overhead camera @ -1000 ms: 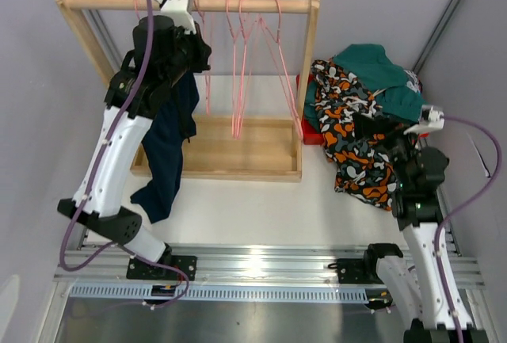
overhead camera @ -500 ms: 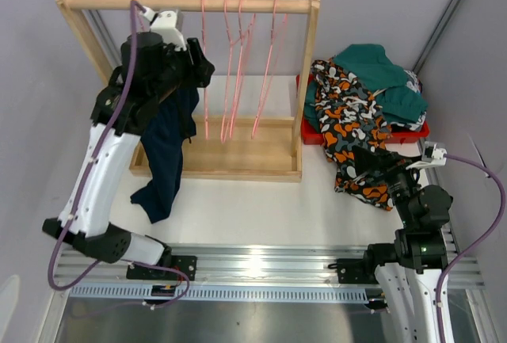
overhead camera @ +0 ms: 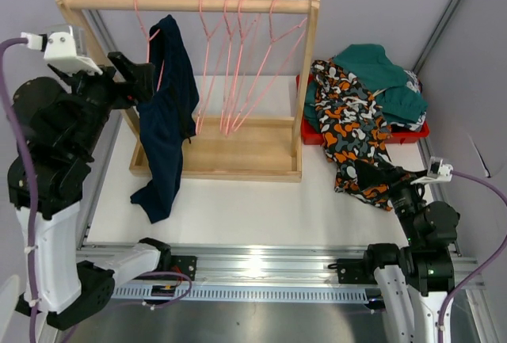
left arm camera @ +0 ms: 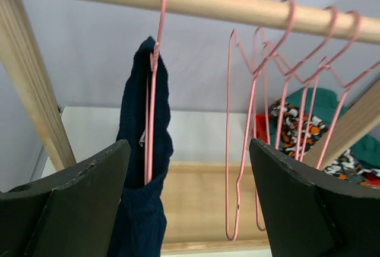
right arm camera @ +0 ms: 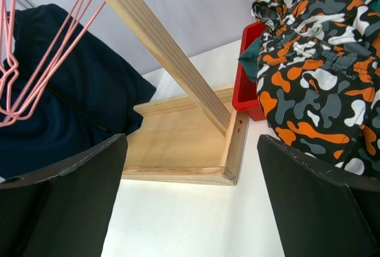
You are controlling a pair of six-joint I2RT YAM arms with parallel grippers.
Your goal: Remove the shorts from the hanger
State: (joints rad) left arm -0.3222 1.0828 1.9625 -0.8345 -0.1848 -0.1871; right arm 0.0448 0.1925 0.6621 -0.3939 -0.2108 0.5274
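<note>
**A:** Top external view first. Which pair is on the rail (overhead camera: 190, 2)?

**B:** The navy shorts (overhead camera: 168, 113), draped over the leftmost pink hanger (overhead camera: 148, 38). Their long axis runs straight down toward the desk (overhead camera: 238, 200). My left claw (overhead camera: 139, 80) is just to their left, spread wide and holding nothing.

**A:** And the left wrist view?

**B:** The shorts hang ahead of me, closer to my left finger than my right. The fabric is folded over the hanger's wire.

**A:** Right wrist view?

**B:** My right claw (right arm camera: 190, 141) is also wide open and empty. From it the navy pair lies well off to the left, beyond the rack post (right arm camera: 160, 49), and the camouflage shorts (right arm camera: 314, 73) are on the right. I judge my left arm is nearer.
</note>
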